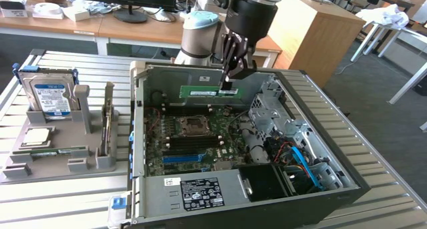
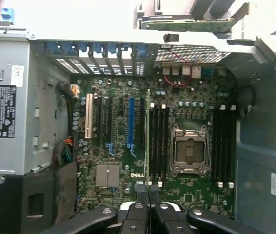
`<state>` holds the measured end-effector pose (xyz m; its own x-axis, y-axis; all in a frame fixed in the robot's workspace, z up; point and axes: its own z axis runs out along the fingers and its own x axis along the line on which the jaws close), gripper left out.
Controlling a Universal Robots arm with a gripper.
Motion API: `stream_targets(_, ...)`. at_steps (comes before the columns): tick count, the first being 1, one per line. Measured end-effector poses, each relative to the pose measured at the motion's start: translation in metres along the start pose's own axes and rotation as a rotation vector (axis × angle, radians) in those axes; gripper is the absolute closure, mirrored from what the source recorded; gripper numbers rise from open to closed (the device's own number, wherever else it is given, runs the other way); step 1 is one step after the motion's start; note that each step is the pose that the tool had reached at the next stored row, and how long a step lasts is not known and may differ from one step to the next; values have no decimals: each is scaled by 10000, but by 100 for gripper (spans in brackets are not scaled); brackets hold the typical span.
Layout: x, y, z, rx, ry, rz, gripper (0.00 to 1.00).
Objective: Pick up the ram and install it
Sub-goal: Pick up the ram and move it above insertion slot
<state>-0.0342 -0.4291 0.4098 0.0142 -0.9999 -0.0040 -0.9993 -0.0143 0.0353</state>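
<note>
The ram, a long thin green board with a white label, hangs level inside the open computer case, above the motherboard. My gripper is shut on it between its middle and one end. In the wrist view the ram appears edge-on as a thin green line rising from the gripper. It lines up beside the black memory slots next to the empty processor socket. It is apart from the board.
A grey parts tray stands at the exterior view's left with a hard drive, a square processor chip, another green stick and an upright card. The power supply and drive cage crowd the case.
</note>
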Motion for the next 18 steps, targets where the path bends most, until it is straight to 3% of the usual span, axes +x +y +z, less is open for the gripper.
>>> stream_targets(3, -120, -2, 4, 0, 0, 0, 89)
stream_targets(10, -256, -4, 8, -1, 1, 0, 89)
stream_targets(18, -266, -5, 17, 1, -1, 0, 89)
